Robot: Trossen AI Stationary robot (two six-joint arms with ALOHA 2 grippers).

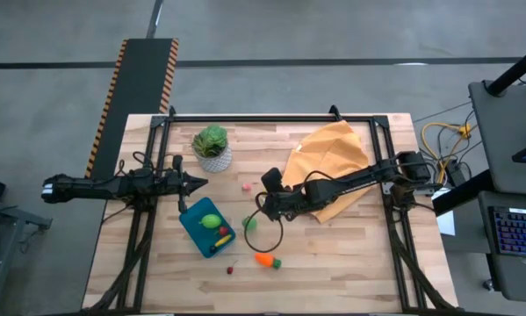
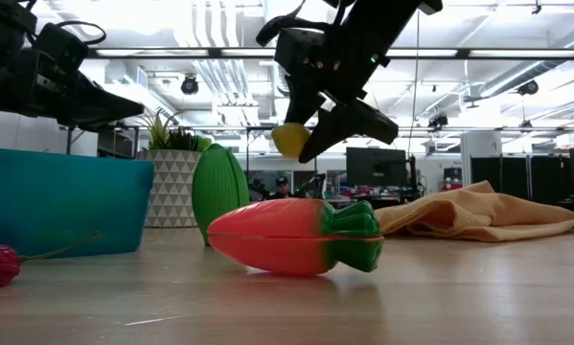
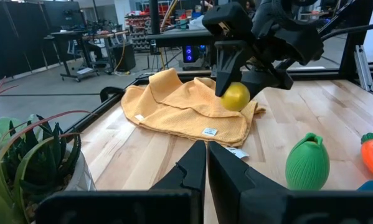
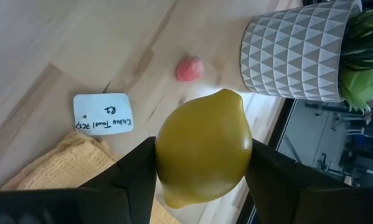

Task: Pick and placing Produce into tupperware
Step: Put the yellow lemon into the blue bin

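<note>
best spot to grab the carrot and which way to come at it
Probably the orange body near its middle, not the green top. The carrot lies flat on its side on bare table, so come straight down with the claw across its narrow width. The right claw already holds a lemon; the left claw looks free.

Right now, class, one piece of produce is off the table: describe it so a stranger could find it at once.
Start at the orange cloth on the wooden table. The right gripper, beside its near edge, holds a lemon in the air. Unlike the carrot and green fruit, it is plain yellow.

Potted plant, orange cloth
</note>
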